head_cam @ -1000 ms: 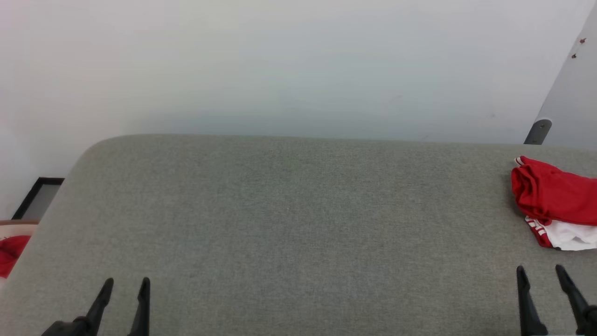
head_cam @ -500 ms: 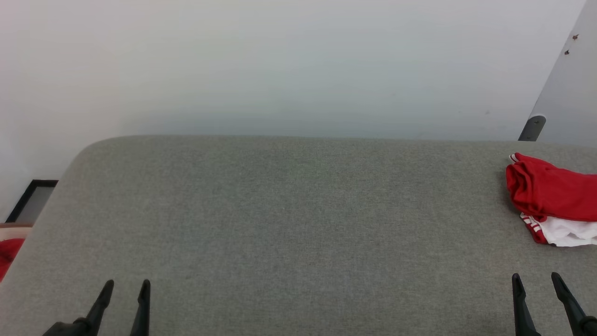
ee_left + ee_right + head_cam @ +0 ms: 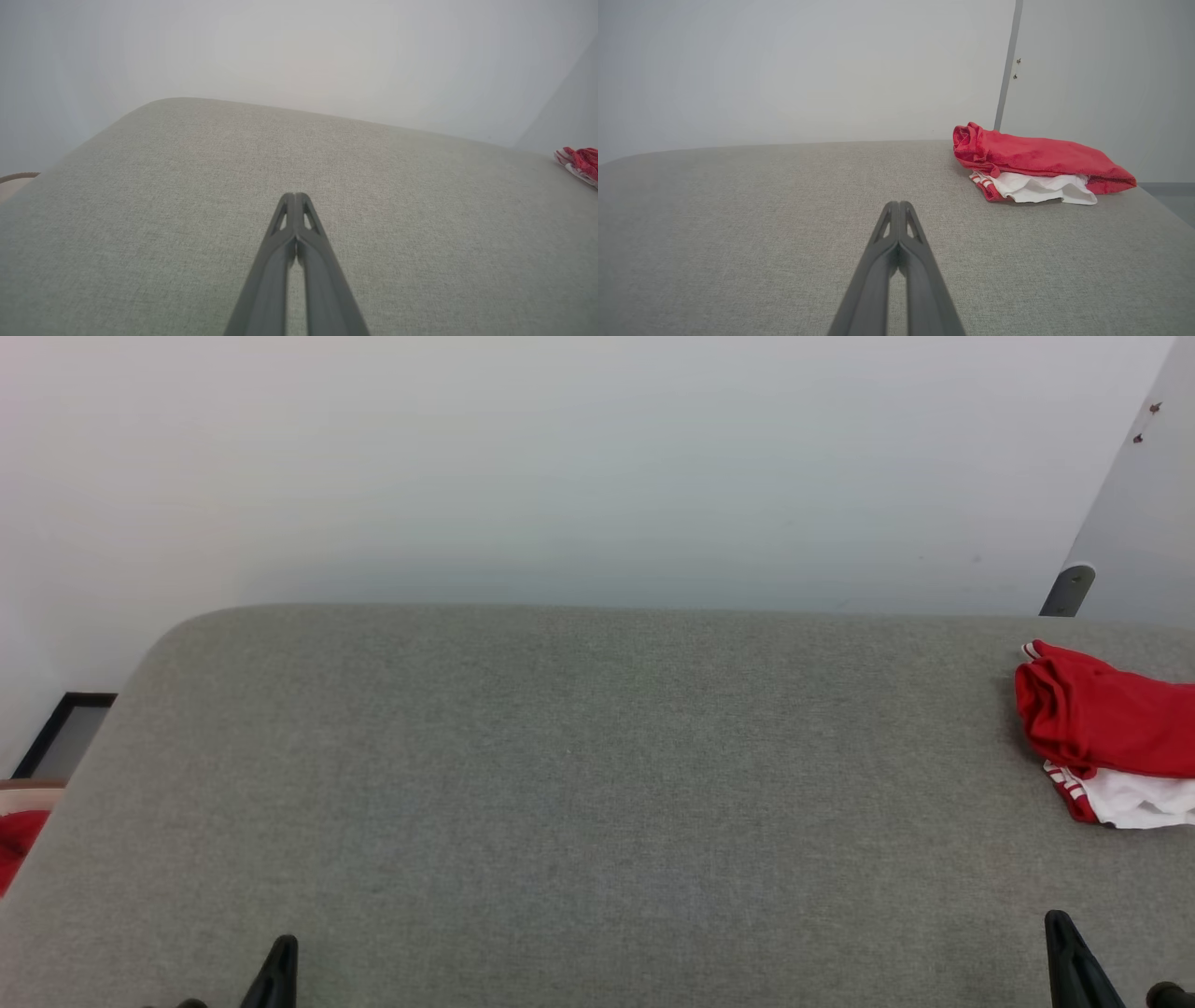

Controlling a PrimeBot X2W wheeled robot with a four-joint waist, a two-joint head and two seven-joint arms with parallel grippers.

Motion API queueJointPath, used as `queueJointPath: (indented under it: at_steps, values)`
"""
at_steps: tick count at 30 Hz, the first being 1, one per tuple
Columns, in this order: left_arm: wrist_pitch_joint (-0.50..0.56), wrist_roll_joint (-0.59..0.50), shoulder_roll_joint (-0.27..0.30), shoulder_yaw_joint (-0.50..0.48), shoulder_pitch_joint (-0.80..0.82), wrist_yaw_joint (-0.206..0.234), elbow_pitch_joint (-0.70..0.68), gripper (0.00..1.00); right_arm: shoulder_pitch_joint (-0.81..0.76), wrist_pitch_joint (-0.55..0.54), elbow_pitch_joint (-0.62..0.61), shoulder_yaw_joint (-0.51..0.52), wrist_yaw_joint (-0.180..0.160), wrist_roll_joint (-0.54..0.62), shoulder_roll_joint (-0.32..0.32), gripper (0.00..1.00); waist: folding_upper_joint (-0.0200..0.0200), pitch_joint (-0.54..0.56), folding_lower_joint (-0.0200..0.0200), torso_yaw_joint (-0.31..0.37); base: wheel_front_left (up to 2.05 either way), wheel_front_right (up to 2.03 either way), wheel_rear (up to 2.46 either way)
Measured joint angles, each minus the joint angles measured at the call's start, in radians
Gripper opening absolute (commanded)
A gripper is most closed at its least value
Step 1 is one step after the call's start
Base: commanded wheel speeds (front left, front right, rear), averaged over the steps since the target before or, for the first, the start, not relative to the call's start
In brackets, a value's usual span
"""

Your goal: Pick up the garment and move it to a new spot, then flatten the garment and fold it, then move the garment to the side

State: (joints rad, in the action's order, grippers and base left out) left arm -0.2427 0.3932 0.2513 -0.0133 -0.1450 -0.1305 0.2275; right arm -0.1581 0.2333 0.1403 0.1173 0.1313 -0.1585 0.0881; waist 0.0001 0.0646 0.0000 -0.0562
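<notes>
The garment [image 3: 1031, 161] is found lying in a loosely folded heap on the grey upholstered surface [image 3: 597, 784], at its far right side, close to the rear edge. Red fabric is seen uppermost, with a white panel and red-and-white striped edging showing beneath it on the near side. In the head view the heap is cut off by the right border.

The left gripper [image 3: 295, 198] is seen with its two dark fingers pressed together at the tips, and nothing is caught between them. It is positioned over bare grey fabric at the lower left of the head view, well apart from the garment.

The right gripper [image 3: 899, 205] is likewise recorded as fully closed, tips touching, with nothing gripped. It is pointed across the surface, with the garment ahead and to its right, near but not touched.

A pale wall [image 3: 560, 457] is noted behind the surface. Beyond the surface's left edge a dark frame [image 3: 65, 733] and a patch of red material [image 3: 14, 840] are observed; what the red material is cannot be determined.
</notes>
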Motion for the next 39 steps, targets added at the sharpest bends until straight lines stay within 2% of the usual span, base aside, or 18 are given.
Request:
queueJointPath:
  at_steps: [20,39]
  values:
    - [0.092,0.311,-0.051,-0.026,0.059,0.0,0.005,0.0,0.054,-0.086,0.024,-0.001,0.0,-0.372,-0.008,0.0,-0.0001,-0.011,0.0,0.009,0.0,0.0,0.0]
    - [0.162,0.55,-0.09,-0.046,0.107,0.0,0.008,0.0,0.111,-0.155,0.045,-0.001,0.0,-0.656,-0.016,0.0,0.0,-0.022,0.0,0.018,0.0,0.0,0.0]
